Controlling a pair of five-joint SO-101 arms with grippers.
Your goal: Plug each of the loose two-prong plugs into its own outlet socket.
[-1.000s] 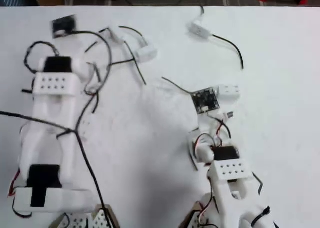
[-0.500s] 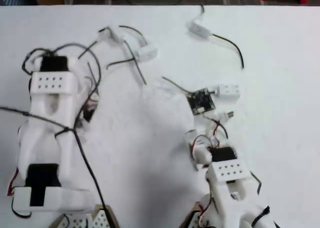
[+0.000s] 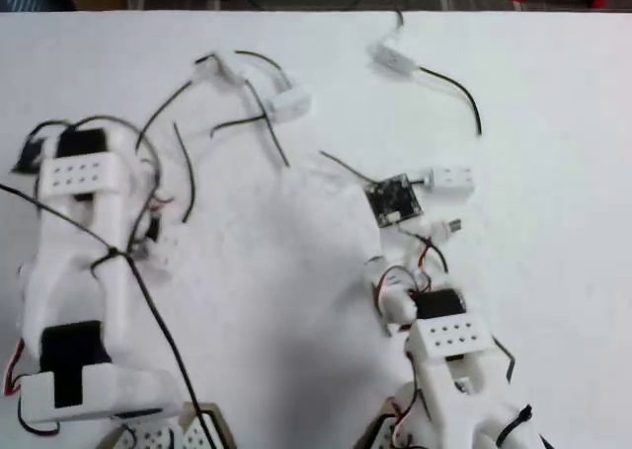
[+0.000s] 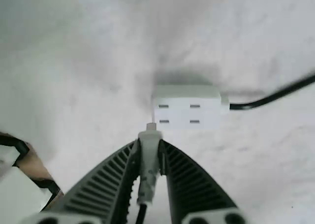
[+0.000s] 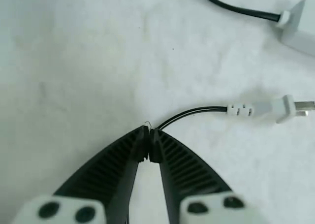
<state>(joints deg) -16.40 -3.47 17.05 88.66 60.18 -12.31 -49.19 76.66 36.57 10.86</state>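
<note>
My left gripper (image 4: 149,143) is shut on a white two-prong plug (image 4: 149,155), held upright between the black fingers (image 4: 118,170). Its prongs sit just short of a white outlet socket (image 4: 187,108) with two pairs of slots and a black cord. My right gripper (image 5: 148,135) is shut on the middle of a thin black cord (image 5: 192,113) that runs to a second white plug (image 5: 278,107) lying flat on the table. In the high view the left arm (image 3: 79,173) stands at the left and the right arm (image 3: 444,336) at the bottom right.
The white table (image 3: 553,271) carries three more white socket blocks (image 3: 286,104) (image 3: 395,59) (image 3: 449,180) with loose black cords (image 3: 459,89). Another white block (image 5: 298,29) with a black cord lies beyond the right gripper. The table's far right is bare.
The left arm has swung left and back toward the near edge, dragging its black cables with it. The right arm has shifted only slightly to the left.
</note>
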